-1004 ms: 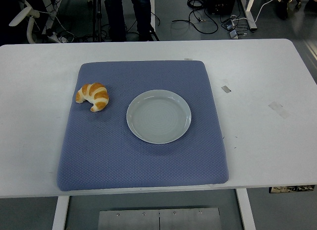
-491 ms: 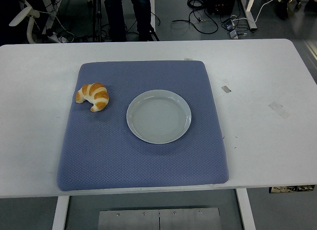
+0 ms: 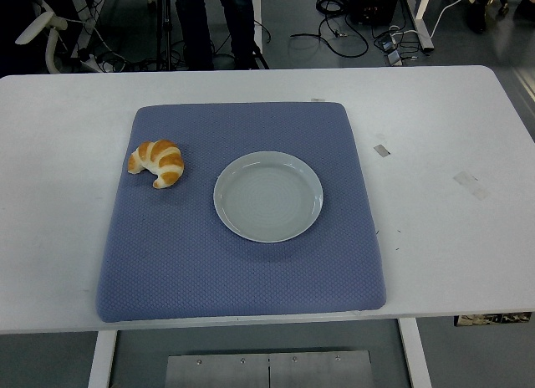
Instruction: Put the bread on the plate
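Right, table (image 3: 435,237): white, wide, running edge to edge across the view
Mat (image 3: 242,271): blue and textured, laid on the middle of the table, a bit left of centre
Plate (image 3: 267,196): pale, round, bare, sitting on the mat just right of its centre
Bread (image 3: 157,162): a golden croissant on the mat's left side near the far corner, left of the plate and clear of it
Tape (image 3: 470,184): small strips stuck on the bare table right of the mat
Hands: neither one shows, so their state can't be told
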